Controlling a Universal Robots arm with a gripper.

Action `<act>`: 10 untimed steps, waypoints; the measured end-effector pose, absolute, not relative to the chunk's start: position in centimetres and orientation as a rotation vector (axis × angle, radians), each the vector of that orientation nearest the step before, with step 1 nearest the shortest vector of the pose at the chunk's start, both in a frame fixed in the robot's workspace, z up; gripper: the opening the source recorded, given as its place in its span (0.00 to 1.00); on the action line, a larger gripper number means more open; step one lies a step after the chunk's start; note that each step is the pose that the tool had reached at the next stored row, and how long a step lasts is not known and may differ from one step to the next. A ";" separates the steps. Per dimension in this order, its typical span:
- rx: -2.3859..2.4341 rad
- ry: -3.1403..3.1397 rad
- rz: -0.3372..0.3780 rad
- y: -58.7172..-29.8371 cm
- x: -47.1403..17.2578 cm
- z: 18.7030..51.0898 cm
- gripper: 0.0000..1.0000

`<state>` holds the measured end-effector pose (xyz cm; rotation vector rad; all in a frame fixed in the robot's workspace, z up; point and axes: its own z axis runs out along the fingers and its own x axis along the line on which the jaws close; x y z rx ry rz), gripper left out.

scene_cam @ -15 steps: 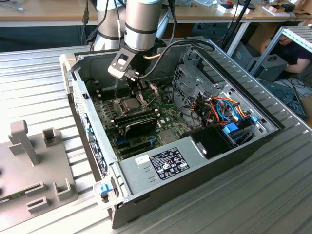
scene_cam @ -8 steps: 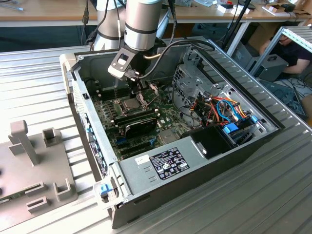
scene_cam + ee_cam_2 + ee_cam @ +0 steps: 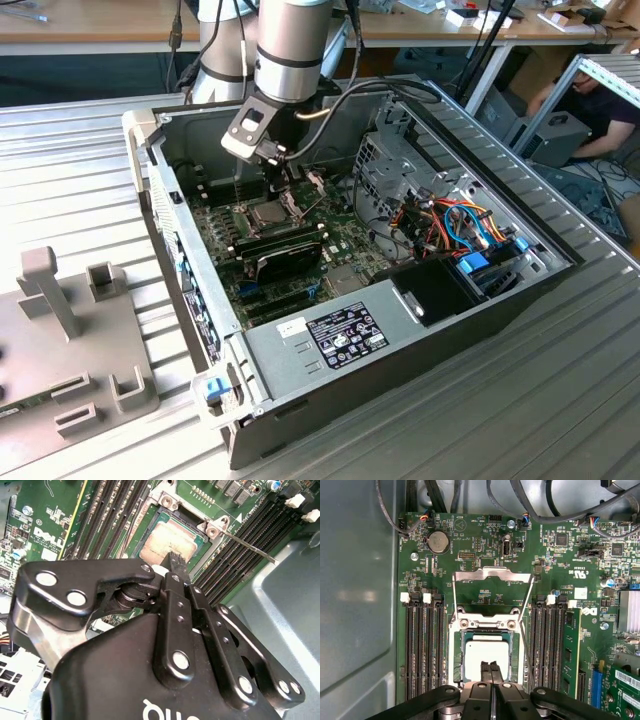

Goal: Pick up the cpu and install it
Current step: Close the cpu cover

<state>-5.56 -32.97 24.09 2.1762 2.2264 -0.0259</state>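
Observation:
The cpu (image 3: 485, 655) lies flat in its socket on the green motherboard (image 3: 485, 545), its silver-grey top facing up. It also shows in the second wrist view as a pale square (image 3: 167, 539), and in the exterior view the cpu (image 3: 262, 212) sits in the middle of the board. My gripper (image 3: 490, 669) hangs straight over the cpu's edge with its two black fingers pressed together and nothing between them. In the second wrist view the gripper (image 3: 173, 560) tips sit just above the chip; I cannot tell whether they touch it. In the exterior view the gripper (image 3: 284, 186) reaches down into the open computer case (image 3: 330, 345).
The hinged metal socket frame (image 3: 492, 575) stands swung open beyond the socket, and its thin lever rod (image 3: 526, 605) sticks up beside it. Memory slots (image 3: 422, 645) flank both sides. A long black module (image 3: 285, 248), a drive cage (image 3: 385, 170) and cables (image 3: 460, 225) crowd the case. A grey fixture (image 3: 70, 340) lies outside.

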 end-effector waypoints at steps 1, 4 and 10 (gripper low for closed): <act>2.176 2.226 -0.026 -33.0 -5.6 24.2 0.11; 2.176 2.226 -0.026 -33.0 -5.6 24.5 0.11; 2.176 2.226 -0.026 -33.0 -5.6 24.9 0.11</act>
